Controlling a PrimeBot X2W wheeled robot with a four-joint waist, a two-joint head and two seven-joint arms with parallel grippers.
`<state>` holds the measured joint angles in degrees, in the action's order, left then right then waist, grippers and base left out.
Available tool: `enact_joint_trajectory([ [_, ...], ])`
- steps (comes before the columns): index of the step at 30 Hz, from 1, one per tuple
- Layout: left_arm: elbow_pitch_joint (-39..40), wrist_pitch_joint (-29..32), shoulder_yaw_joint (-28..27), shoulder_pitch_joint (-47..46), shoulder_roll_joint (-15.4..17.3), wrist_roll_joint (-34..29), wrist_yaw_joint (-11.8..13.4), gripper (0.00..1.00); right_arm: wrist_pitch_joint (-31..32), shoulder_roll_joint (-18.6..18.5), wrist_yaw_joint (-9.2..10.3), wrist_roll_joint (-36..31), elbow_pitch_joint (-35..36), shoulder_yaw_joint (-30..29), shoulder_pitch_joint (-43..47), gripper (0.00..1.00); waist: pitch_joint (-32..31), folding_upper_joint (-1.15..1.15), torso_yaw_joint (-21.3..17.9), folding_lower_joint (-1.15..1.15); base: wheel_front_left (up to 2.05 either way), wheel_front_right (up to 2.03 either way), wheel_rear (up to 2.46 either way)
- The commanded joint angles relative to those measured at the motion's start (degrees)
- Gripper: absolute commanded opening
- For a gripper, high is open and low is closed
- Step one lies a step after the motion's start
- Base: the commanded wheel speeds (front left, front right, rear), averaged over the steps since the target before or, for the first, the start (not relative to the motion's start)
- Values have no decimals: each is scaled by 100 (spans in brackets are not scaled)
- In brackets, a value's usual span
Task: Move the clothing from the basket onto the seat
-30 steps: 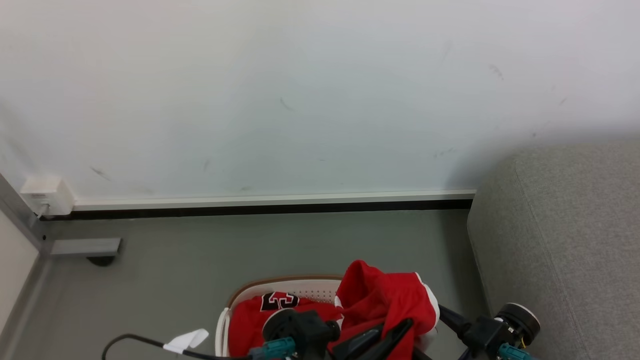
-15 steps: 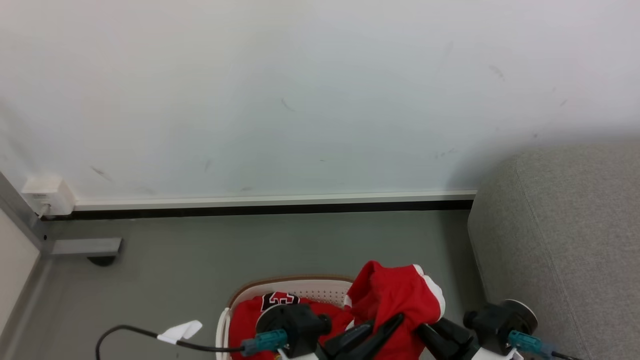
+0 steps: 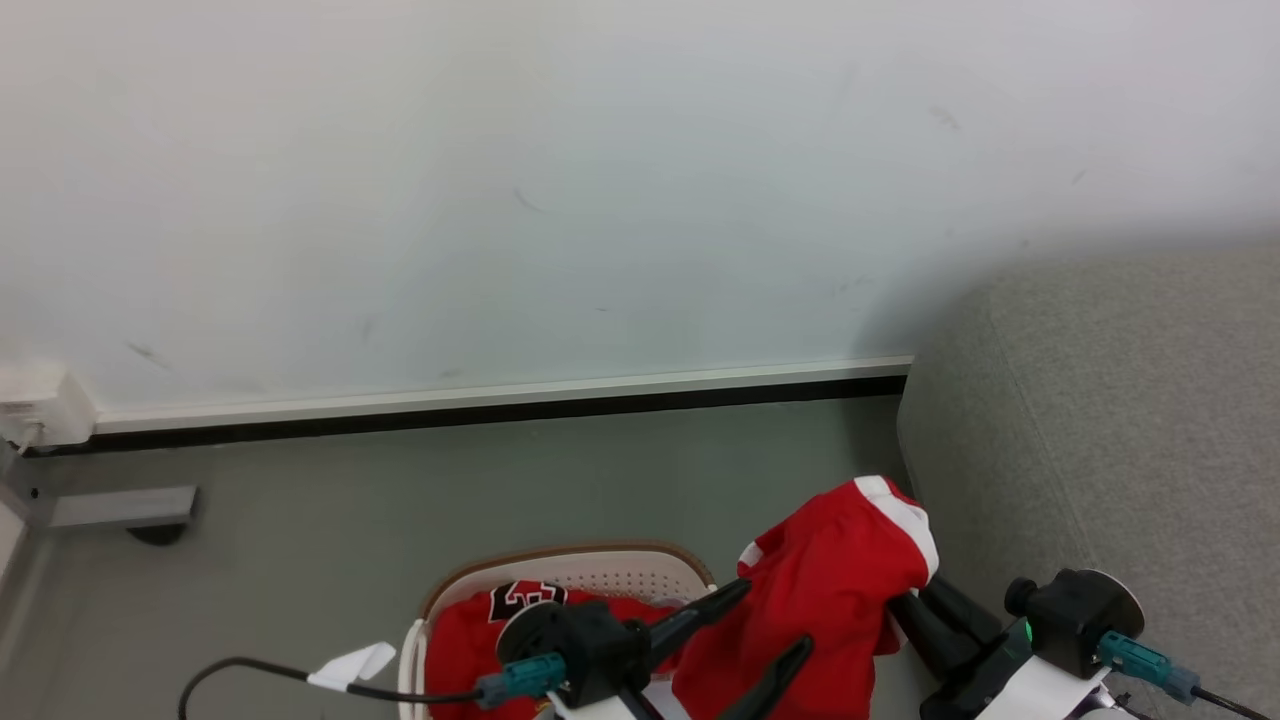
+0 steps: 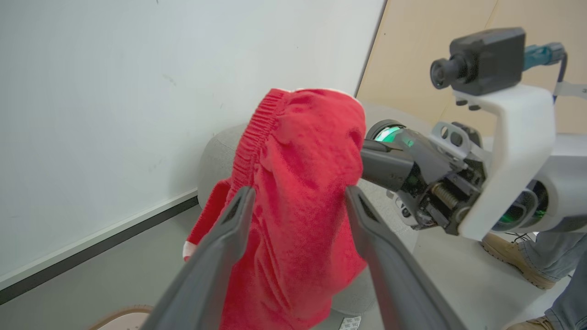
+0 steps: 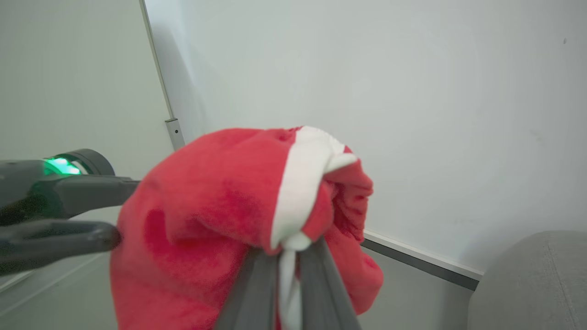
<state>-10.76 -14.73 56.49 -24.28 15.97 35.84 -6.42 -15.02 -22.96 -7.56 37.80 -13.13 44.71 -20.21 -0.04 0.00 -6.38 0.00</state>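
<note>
One piece of the red clothing (image 3: 830,590) with white trim hangs in the air between the basket and the seat. My right gripper (image 3: 898,607) is shut on its white trim (image 5: 289,247). My left gripper (image 3: 777,612) is open, its fingers (image 4: 243,201) standing on either side of the hanging cloth. More clothing (image 3: 470,625), with a black number patch, lies in the cream basket (image 3: 560,562) at the bottom centre. The grey seat (image 3: 1120,420) rises at the right, close beside the lifted garment.
A white wall with a dark baseboard (image 3: 500,410) runs behind the grey floor. A black cable with a white tag (image 3: 345,665) lies left of the basket. A grey bracket (image 3: 120,505) sits at far left. A person's tan shoe (image 4: 509,250) stands beyond the right arm.
My right gripper shut on the lifted garment, then my left gripper opened and let it go. The garment moved right toward the seat. The camera turned slightly right.
</note>
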Motion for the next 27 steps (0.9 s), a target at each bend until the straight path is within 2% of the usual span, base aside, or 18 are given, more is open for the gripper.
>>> enact_joint_trajectory([
  [1, -33, -34, -19, 12, 9, -71, 24, 100, -21, -33, 14, -72, 37, -101, 113, 0, 43, 0, -127, 0, 0, 0, 0],
  [17, -160, -42, -117, -116, -35, -255, 15, 100, -21, -79, 14, -428, 393, -1144, 408, 0, 308, 0, -1129, 0, 0, 0, 0],
  [23, -161, -44, -115, -288, -109, -352, -8, 100, -21, 1, 14, -691, 523, -1820, 511, 0, 564, 0, -1171, 0, 0, 0, 0],
  [27, -142, -27, -95, -638, -210, -405, -37, 100, -20, 120, 14, -1095, 620, -2656, 361, 0, 974, 0, -1015, 0, 0, 0, 0],
])
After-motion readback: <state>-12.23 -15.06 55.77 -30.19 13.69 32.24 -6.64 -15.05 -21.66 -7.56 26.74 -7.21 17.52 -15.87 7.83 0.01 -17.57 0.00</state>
